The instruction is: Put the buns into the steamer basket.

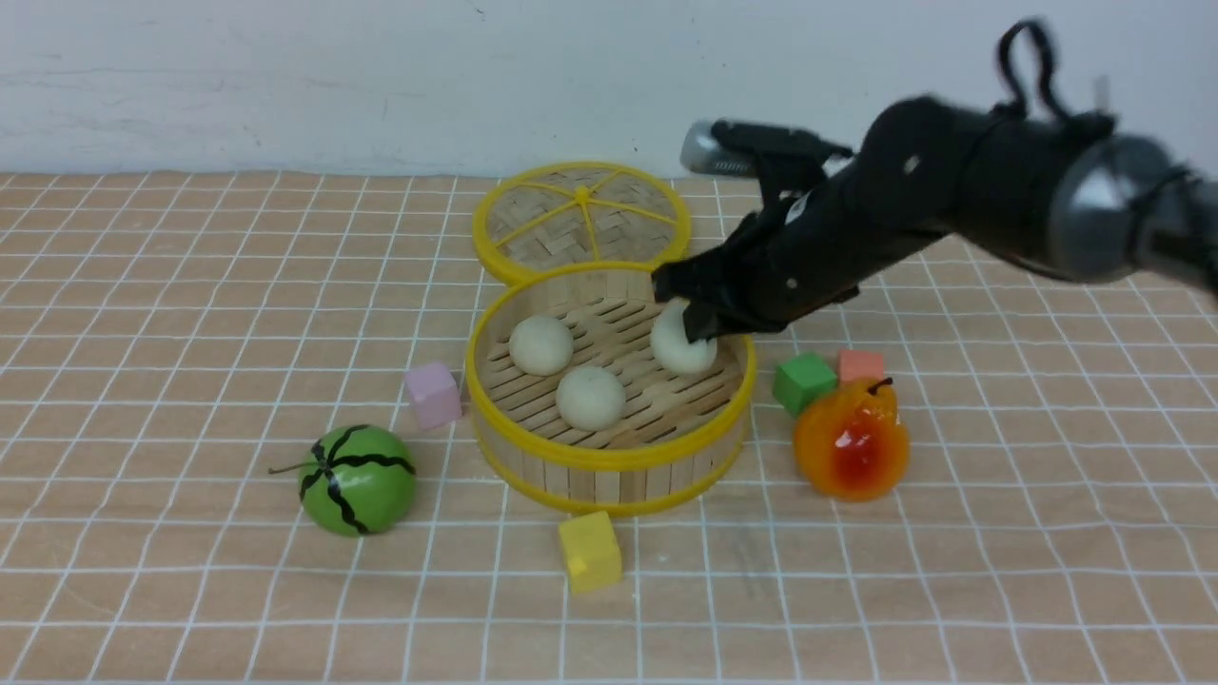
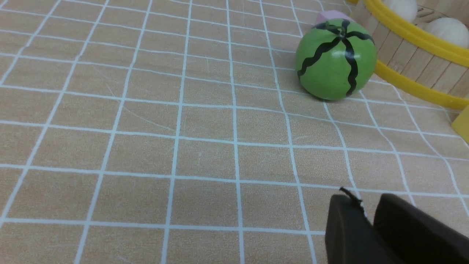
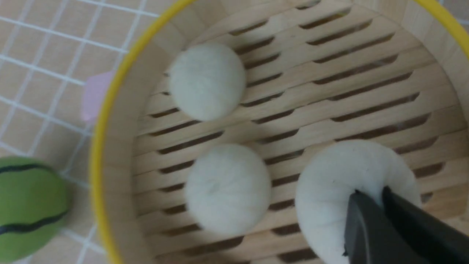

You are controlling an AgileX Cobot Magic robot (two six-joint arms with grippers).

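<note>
The steamer basket (image 1: 609, 459) stands mid-table with two cream-white buns on its slatted floor: one at the left rear (image 1: 540, 344), one at the front (image 1: 591, 398). My right gripper (image 1: 695, 323) reaches in from the right. Its jaws are shut, and its tips (image 3: 368, 192) hold a third bun by its top, just above the floor at the right rear. The other two buns (image 3: 207, 80) (image 3: 227, 187) lie apart from it. My left gripper (image 2: 368, 205) hangs partly open and empty over bare cloth, away from the basket wall (image 2: 410, 51).
A green striped melon (image 1: 359, 479) lies left of the basket, with a pink cube (image 1: 433, 394) beside the wall. A yellow cube (image 1: 590, 552) sits in front. Green (image 1: 804, 382) and orange (image 1: 861, 364) cubes and an orange-red pear (image 1: 852, 440) are on the right. A flat woven lid (image 1: 580, 219) lies behind.
</note>
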